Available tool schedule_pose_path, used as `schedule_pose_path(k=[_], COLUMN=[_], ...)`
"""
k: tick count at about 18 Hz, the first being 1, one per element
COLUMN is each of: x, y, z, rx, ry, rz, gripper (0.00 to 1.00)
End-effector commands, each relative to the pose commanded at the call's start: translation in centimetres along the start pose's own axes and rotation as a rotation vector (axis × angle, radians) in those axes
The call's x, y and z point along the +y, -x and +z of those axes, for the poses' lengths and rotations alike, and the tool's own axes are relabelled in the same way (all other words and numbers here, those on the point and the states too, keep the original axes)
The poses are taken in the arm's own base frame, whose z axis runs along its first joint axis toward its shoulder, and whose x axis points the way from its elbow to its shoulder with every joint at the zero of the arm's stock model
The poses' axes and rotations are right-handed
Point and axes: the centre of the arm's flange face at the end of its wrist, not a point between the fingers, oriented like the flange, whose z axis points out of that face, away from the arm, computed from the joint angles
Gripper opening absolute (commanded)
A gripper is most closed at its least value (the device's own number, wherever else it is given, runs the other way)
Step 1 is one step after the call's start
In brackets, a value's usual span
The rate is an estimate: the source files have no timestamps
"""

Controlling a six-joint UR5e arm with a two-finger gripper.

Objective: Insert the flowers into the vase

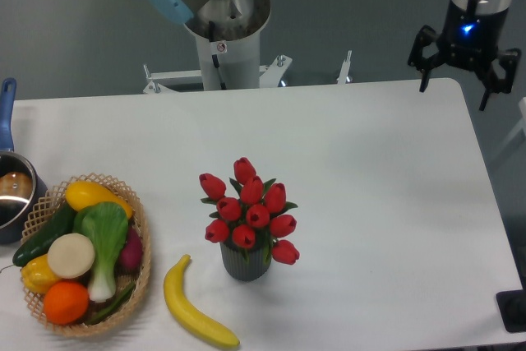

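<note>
- One bunch of flowers, about ten red tulip buds with green leaves, stands in one vase near the front middle of the white surface; the bunch spreads wider than the vase.
- One vase only: small, dark grey, cylindrical, with vertical ribs; its mouth is hidden behind the buds and leaves, and the stems cannot be seen.
- One gripper hangs over the far right corner of the surface, well apart from the flowers; its dark fingers are spread wide and hold nothing; a blue light glows on its body; the arm above it is cut off by the top edge.
- One yellow banana, smooth and curved, lies just left of the vase.
- One woven wicker basket at the front left holds mixed produce: a green leafy vegetable, a dark green cucumber, yellow pieces, an orange, a pale round disc and something purple; several are partly covered by others.
- One metal pot with a blue handle sits at the left edge, cut off by the frame.
- One robot base, a pale metal column, stands behind the surface.
</note>
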Motion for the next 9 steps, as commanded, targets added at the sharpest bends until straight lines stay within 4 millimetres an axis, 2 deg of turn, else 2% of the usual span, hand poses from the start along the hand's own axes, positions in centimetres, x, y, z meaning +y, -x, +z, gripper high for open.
schedule_pose_path(k=[3,5,7,9], x=[-0.5,-0.5,-1.5,-1.8], y=[-0.8,-1.2,-1.9,-2.4], z=[-0.9,-0.2,0.3,-0.8], rx=[-0.037,-0.024,-0.022,-0.041], ry=[-0.010,0.001,-0.001,0.022], rz=[0.004,-0.004,0.021,0.032], gripper=[1.00,1.00,1.00,1.00])
